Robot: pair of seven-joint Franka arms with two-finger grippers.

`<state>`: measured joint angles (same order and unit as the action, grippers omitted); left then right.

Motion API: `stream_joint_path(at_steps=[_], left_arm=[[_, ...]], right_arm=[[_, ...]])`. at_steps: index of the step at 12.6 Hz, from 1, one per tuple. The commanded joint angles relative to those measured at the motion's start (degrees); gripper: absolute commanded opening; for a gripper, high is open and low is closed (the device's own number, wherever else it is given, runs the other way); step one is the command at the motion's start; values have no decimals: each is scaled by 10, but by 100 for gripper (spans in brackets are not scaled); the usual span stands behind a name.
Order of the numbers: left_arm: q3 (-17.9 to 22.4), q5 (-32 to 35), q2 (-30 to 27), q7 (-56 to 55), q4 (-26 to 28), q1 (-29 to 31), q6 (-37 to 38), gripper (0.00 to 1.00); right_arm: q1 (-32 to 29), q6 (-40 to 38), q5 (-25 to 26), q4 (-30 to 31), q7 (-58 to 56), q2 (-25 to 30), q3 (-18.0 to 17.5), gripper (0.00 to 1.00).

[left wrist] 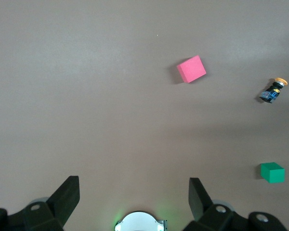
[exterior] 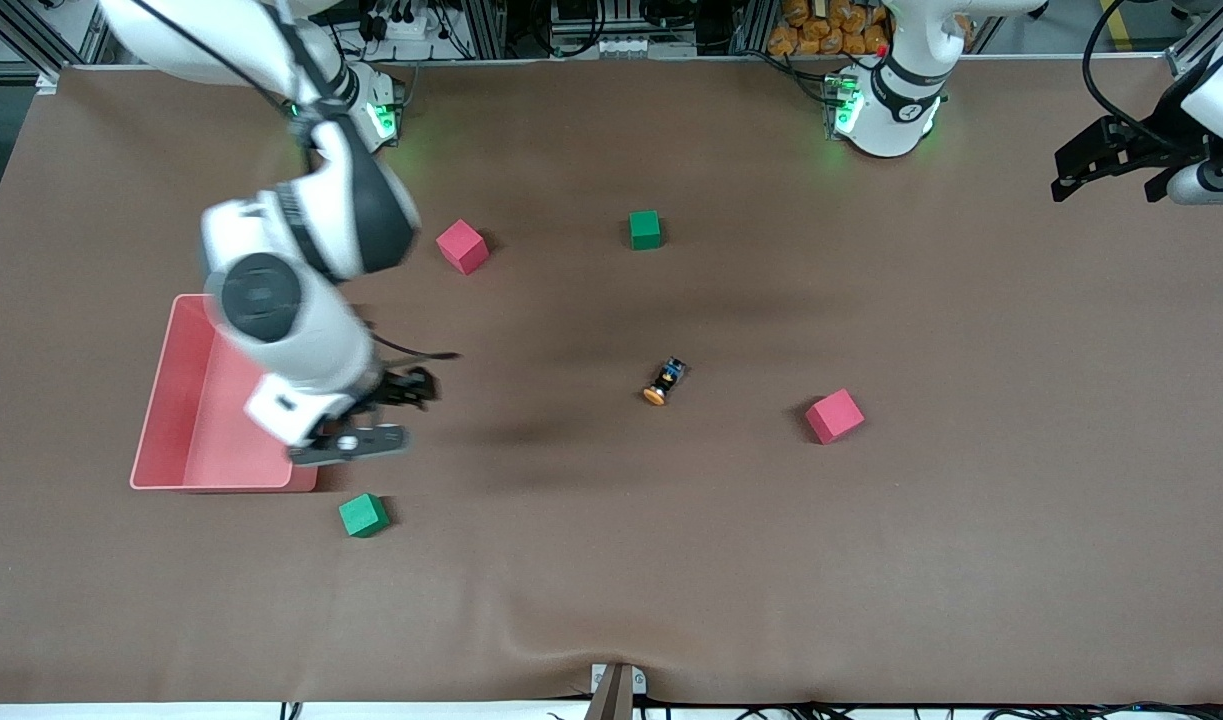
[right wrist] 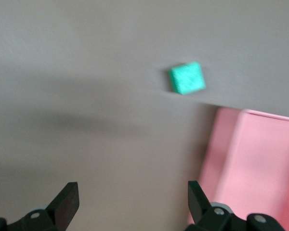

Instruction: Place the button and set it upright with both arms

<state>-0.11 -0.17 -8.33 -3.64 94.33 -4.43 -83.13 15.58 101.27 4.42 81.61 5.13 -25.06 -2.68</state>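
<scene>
Button (exterior: 664, 382) lying tipped mid-table (exterior: 611, 580), between two cubes (exterior: 835, 416) (exterior: 364, 515); two more cubes (exterior: 462, 246) (exterior: 645, 229) sitting nearer bases; tray (exterior: 186, 420) resting toward right arm's end.

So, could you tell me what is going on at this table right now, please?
Nothing is held yet. The button lies on its side on the table, untouched, among pink and green cubes. The right claw hangs open beside the pink tray, above the green cube. The left claw waits open at its own end of the table.
</scene>
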Motion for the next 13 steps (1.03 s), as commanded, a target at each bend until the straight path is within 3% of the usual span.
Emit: stream_joint_path(at_steps=[1,3,7,13], left_arm=[[-3,0,-3,11,-3,4,3,100],[-3,0,-3,12,-3,4,3,100],[-3,0,-3,12,-4,4,3,100],[-3,0,0,12,-5,4,3,100]], right_arm=[[-83,-42,-18,32,-148,45,-14,100],[-128,-41,-19,76,-203,95,-14,100],[-169,-49,-19,114,-202,172,-11,100],[-180,-105,-30,9,-198,186,-8,100]])
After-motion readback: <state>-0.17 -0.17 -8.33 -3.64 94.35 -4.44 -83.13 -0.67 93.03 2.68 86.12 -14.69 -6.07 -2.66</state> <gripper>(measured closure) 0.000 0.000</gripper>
